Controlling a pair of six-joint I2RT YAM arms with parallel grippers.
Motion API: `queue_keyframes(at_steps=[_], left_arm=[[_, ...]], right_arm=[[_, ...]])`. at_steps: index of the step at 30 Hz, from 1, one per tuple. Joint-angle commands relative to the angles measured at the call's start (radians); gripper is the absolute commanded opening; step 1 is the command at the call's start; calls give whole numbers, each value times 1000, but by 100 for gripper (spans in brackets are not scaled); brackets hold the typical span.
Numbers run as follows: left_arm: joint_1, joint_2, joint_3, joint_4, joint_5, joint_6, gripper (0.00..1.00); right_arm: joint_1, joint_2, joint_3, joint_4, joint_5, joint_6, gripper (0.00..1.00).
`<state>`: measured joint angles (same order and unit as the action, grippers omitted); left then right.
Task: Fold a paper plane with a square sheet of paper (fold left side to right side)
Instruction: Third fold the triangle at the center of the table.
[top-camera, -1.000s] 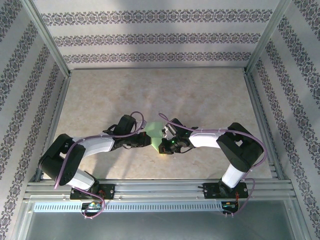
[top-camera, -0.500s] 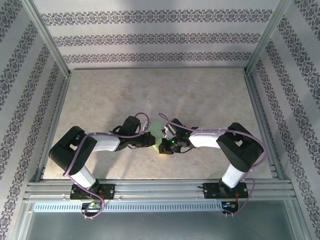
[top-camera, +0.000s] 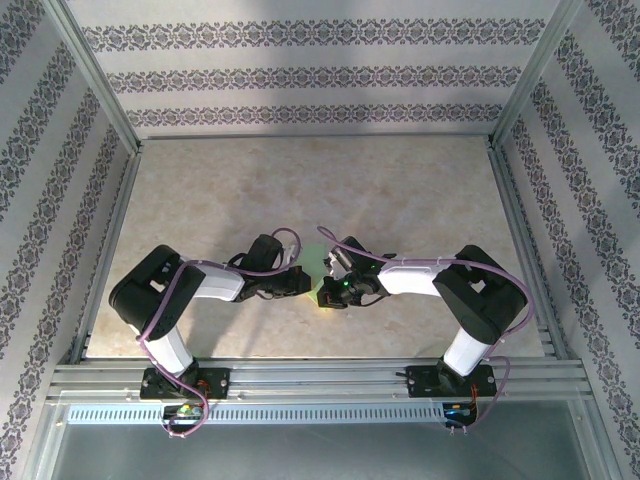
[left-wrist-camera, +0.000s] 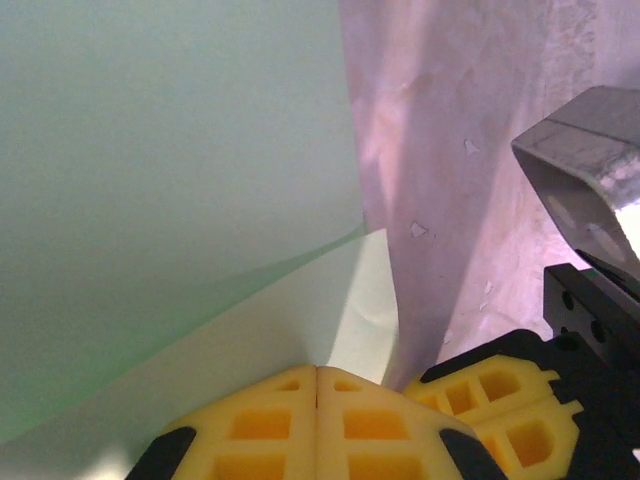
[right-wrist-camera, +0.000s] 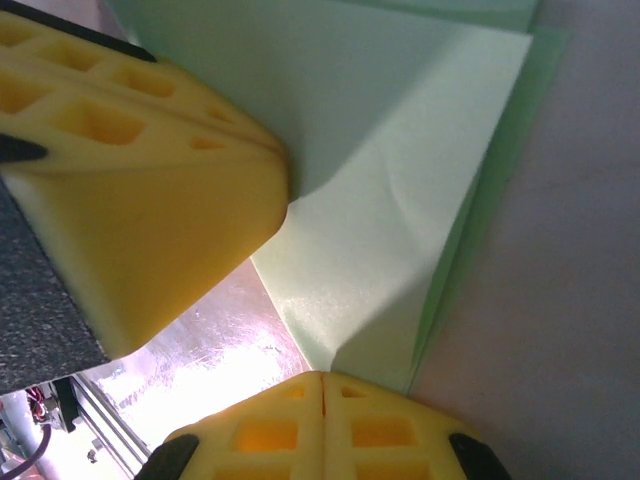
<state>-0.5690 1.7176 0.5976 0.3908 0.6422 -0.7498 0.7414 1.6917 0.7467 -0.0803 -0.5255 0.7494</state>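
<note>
Left fingers (left-wrist-camera: 285, 405) and right fingers (right-wrist-camera: 285, 405) work almost tip to tip on the paper (left-wrist-camera: 170, 180), which sits between them at the near middle of the table (top-camera: 420, 200).

Hazards from this position:
- Tearing. Both grips bite the same small area of thin sheet. Any opposing pull between the arms can rip it at the pinch.
- Skewed crease. The fold is part formed, with one panel raised over a lower layer. If either arm drifts sideways as the panel comes over, the edges are likely to misalign and the left-to-right fold sets crooked.
- Slip. Each grip appears to hold only a narrow margin. A quick move can draw the sheet out, and the raised panel then springs open.
- Collision. In each wrist view the other arm's yellow fingers sit just beside the camera's own. A small inward move brings them into contact.

Finger state:
- Left: pressed together, with no gap at the seam. The paper's folded edge runs into the tips, so the grip reads as a pinch on the sheet.
- Right: pressed together likewise. A corner of the lower layer meets the seam. This is judged as a pinch on that corner, though the contact line itself is hidden.
</note>
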Motion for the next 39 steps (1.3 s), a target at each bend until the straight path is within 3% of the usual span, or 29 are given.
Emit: queue_keyframes(at_steps=[1, 13, 30, 39], left_arm=[[10, 41, -7, 56, 6, -18, 3], [77, 35, -22, 36, 9, 10, 3], [260, 13, 15, -32, 3, 141, 3], [277, -177, 20, -200, 7, 216, 4]], right_arm=[[-9, 37, -23, -160, 104, -33, 0], [-12, 40, -15, -194, 114, -45, 0], [-13, 33, -10, -194, 106, -41, 0], [-12, 28, -10, -187, 105, -36, 0]])
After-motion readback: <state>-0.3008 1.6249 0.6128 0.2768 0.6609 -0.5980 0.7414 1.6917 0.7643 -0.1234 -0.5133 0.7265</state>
